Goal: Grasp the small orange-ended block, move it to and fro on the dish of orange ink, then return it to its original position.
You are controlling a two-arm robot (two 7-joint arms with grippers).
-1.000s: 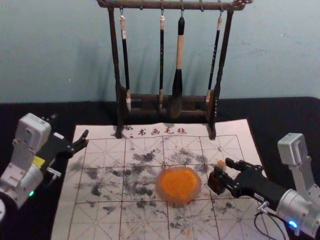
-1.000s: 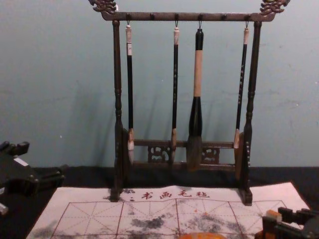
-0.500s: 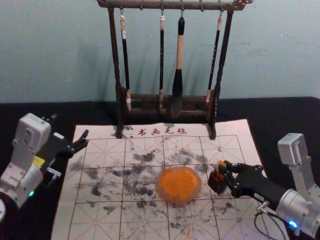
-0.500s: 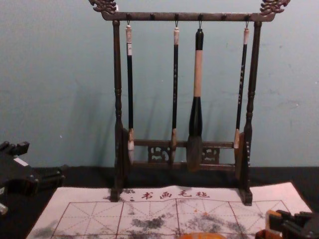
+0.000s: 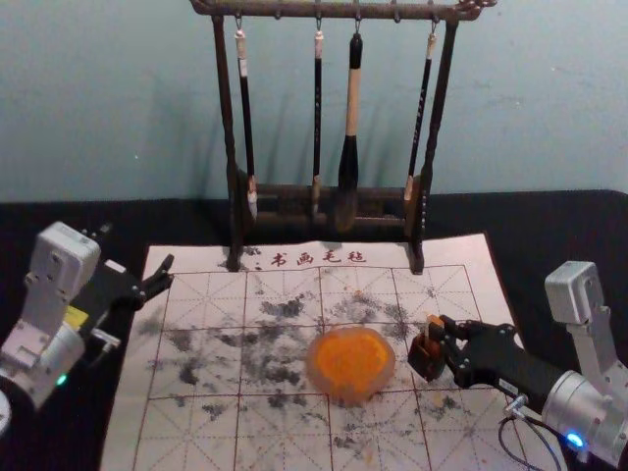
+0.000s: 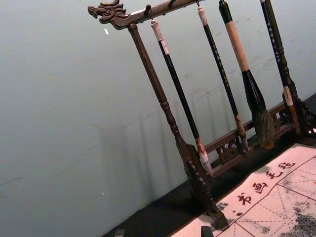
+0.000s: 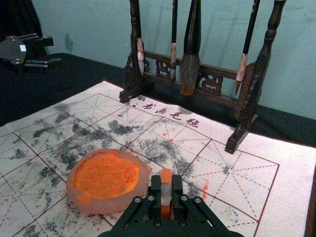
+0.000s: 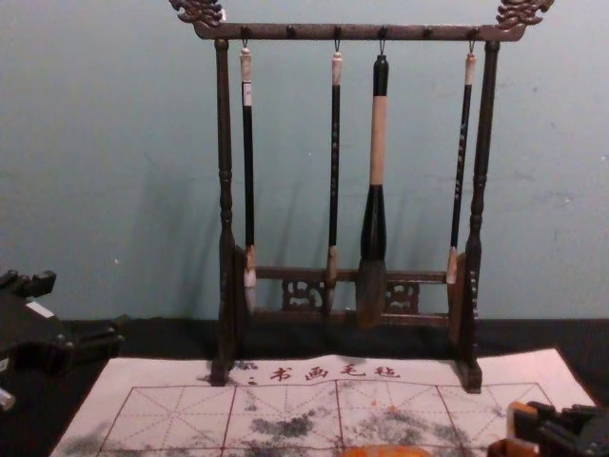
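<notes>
Right claw (image 7: 166, 188) has the block (image 7: 166, 175) pinched near the ink dish (image 5: 316, 378), left claw (image 5: 138, 247) hangs wide off left, so grab's sorted imo, next lift it across.

The wooden rack (image 8: 314, 31) looks glossy, the cloth (image 5: 177, 260) matt.

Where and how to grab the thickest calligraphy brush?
Probably by its pale handle section, from the front, pinching side to side: the thickest calligraphy brush hangs upright by its loop, slim and straight there, above the black flare and bristles.
</notes>
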